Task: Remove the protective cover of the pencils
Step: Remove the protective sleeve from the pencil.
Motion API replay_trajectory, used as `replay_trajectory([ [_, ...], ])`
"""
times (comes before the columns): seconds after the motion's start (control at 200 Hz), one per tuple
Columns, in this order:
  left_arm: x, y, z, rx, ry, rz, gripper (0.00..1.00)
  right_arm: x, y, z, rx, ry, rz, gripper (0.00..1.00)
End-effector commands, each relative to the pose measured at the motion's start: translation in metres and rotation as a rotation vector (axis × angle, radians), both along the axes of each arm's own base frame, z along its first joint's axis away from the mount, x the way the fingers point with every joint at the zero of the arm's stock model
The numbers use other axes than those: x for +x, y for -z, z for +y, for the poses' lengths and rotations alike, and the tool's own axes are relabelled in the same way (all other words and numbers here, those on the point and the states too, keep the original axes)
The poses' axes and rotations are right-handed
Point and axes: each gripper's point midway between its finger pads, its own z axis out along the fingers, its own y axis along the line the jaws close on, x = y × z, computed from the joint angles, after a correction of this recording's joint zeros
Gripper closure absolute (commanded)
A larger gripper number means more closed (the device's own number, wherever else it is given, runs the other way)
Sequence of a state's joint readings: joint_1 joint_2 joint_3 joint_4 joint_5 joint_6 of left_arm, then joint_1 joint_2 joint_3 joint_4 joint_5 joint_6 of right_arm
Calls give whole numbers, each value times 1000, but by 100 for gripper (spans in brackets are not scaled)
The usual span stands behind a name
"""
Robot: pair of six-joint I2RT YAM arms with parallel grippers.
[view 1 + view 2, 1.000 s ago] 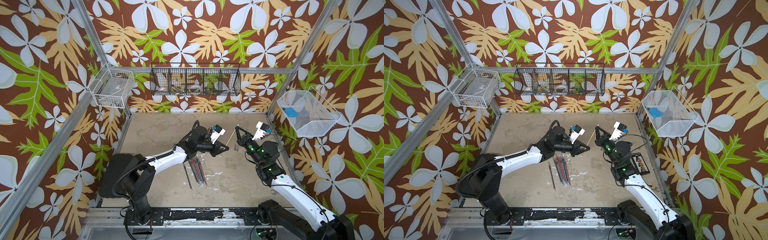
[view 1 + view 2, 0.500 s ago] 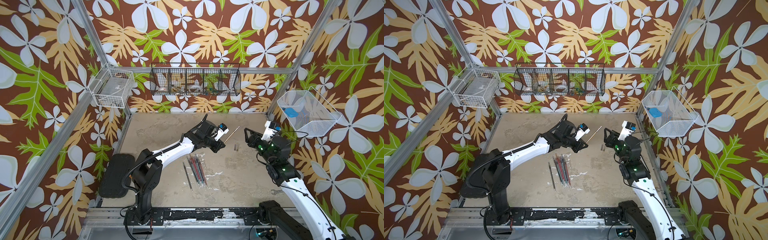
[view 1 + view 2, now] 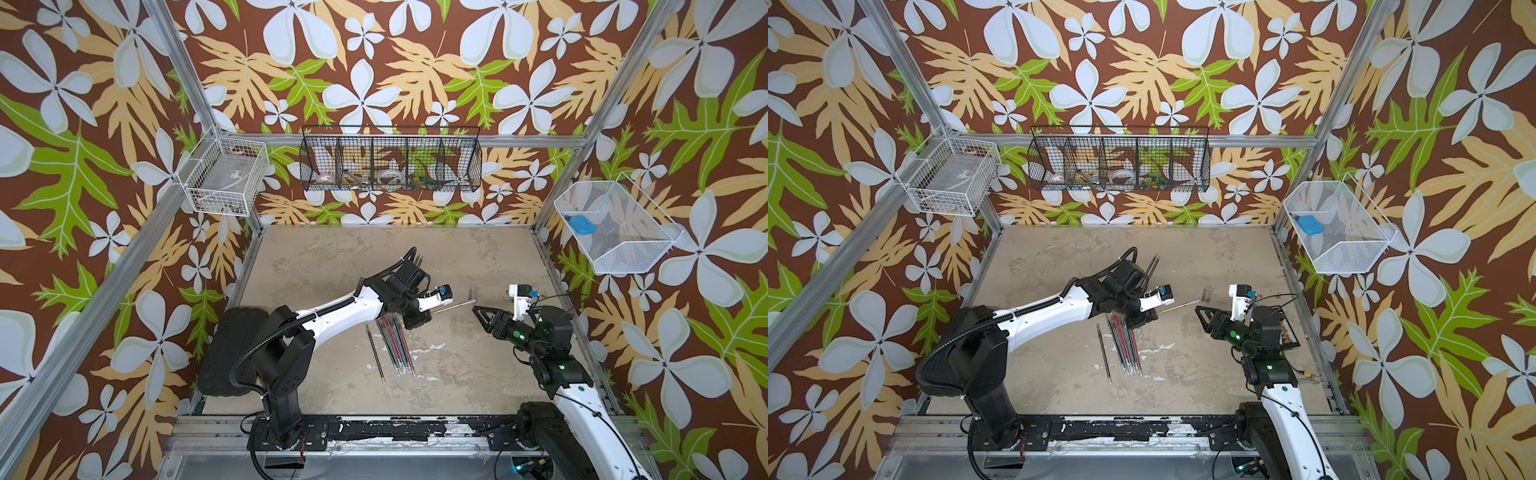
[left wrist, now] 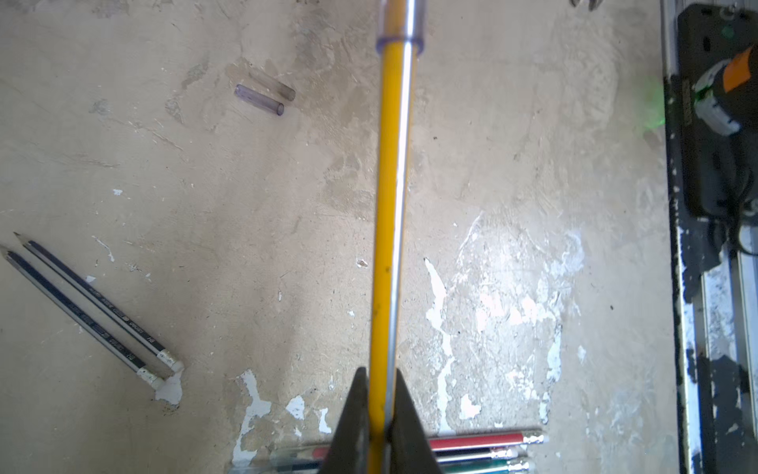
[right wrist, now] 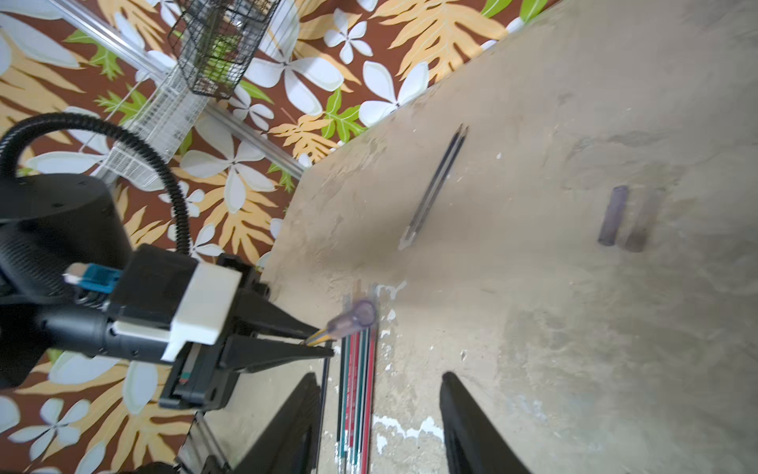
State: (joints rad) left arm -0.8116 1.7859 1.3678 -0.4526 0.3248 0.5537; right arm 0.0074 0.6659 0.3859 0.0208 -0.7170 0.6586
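Observation:
My left gripper (image 4: 379, 373) is shut on a yellow pencil (image 4: 391, 205) and holds it above the table. A smoky protective cover (image 4: 400, 20) sits on the pencil's far end. In both top views that left gripper (image 3: 428, 312) (image 3: 1152, 313) points the pencil (image 3: 455, 306) at my right gripper (image 3: 480, 316) (image 3: 1201, 318). My right gripper (image 5: 379, 377) is open and empty, a short way from the capped end (image 5: 357, 316). Two loose covers (image 4: 259, 99) (image 5: 613, 215) lie on the table. A bundle of pencils (image 3: 395, 345) (image 5: 357, 390) lies under the left gripper.
Two dark bare pencils (image 4: 94, 305) (image 5: 437, 184) lie side by side behind the left arm. One dark pencil (image 3: 375, 353) lies just left of the bundle. Wire baskets (image 3: 390, 164) (image 3: 615, 228) (image 3: 226, 176) hang on the walls. A black tray (image 3: 1287, 328) sits at the table's right edge.
My right gripper has opened, swung off to the right, then come back to face the pencil's capped end. My left gripper has come forward with the pencil, which now lies flatter.

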Motion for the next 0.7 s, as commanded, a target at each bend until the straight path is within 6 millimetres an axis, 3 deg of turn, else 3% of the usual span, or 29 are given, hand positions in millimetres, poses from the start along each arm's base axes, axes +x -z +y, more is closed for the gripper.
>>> replay_trajectory([
  [0.0,-7,2,-1,8,78,-5,100,-10,-22,14,71,-93,-58,52],
  [0.31,-11,-5,-8,-28,80,35,100,-1,-6,10,119,-43,19,56],
  [0.696,-14,-5,-12,-31,87,73,100,10,-18,9,138,-28,-10,58],
])
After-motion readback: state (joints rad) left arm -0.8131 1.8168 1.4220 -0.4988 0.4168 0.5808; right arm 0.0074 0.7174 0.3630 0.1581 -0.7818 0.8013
